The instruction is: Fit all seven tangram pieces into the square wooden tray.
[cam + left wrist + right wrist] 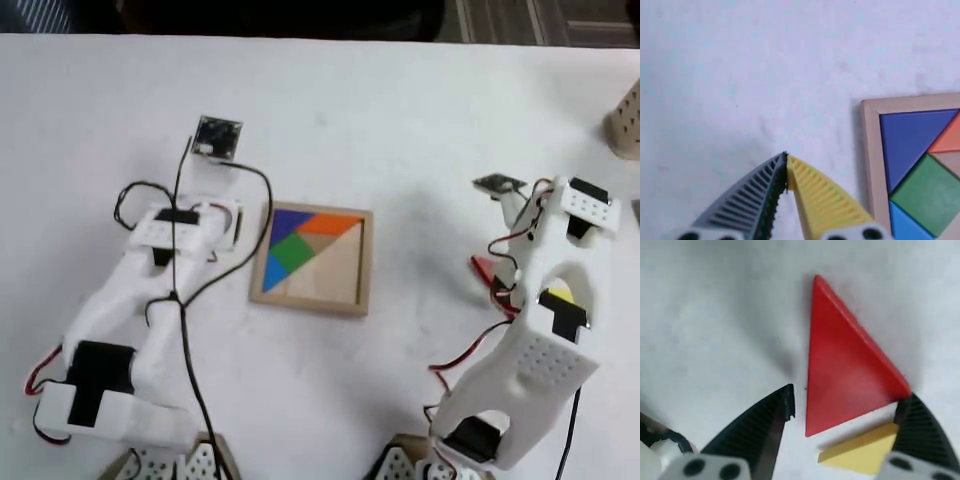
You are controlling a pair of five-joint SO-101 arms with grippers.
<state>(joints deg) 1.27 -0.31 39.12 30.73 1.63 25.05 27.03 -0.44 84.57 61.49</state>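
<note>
On the white table (380, 110), your square wooden tray (366, 262) looks roughly half filled. A blue triangle (288, 222), orange piece (335, 222), green piece (292, 250) and small blue piece (270, 275) crowd its 10 o'clock corner, and the rest is bare wood. At the tray's 3 o'clock, well apart, the red triangle (845, 375) and yellow piece (862, 452) lie loose. Your right gripper (847, 397) straddles the red one, jaws apart. Your left gripper (786, 156), just beside the tray at 9 o'clock, is pinched together on nothing.

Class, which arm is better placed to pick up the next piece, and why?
Probably right. The right claw, open, flanks the red triangle; the left claw is shut over bare table beside the tray.
</note>
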